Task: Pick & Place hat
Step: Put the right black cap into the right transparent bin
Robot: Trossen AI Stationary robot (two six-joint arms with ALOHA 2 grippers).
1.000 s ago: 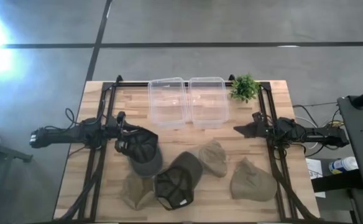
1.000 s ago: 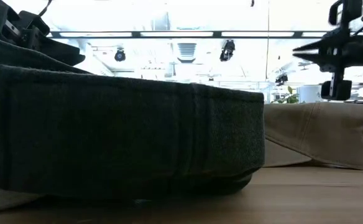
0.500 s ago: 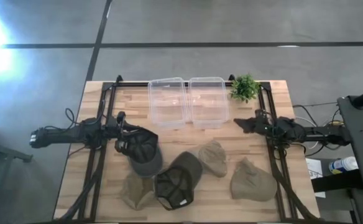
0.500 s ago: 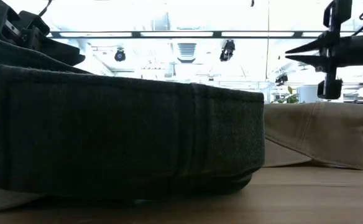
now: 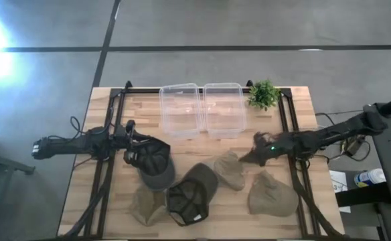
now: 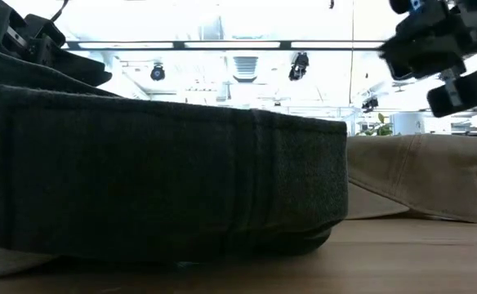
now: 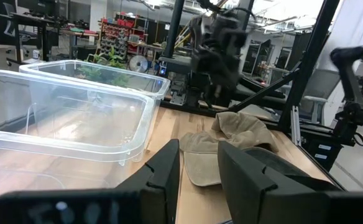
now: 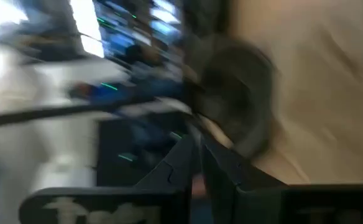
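- The right gripper hangs over the table, reaching in toward the tan hat at the middle; its tip sits just at that hat's near edge in the high view.
- Its fingers look nearly closed with nothing between them in the right wrist view, but that picture is smeared, so this is a reading and not a certainty.
- To grip the tan hat well, the jaws need to part first, then come down so one finger goes under the brim or a raised fold and the other over it; soft cloth pinched flat tends to slip.
- A second tan hat lies just beside and below the arm, near enough to be dragged along; approach from above, not by sweeping sideways.
- The two clear bins stand side by side beyond the jaws, toward the far edge of the table, and look like the likely drop places.
- The left gripper hovers over a dark hat, and its fingers stand a little apart in the left wrist view; they do not pinch the dark cloth.
- Another dark hat and a third tan hat lie well clear of the right jaws.
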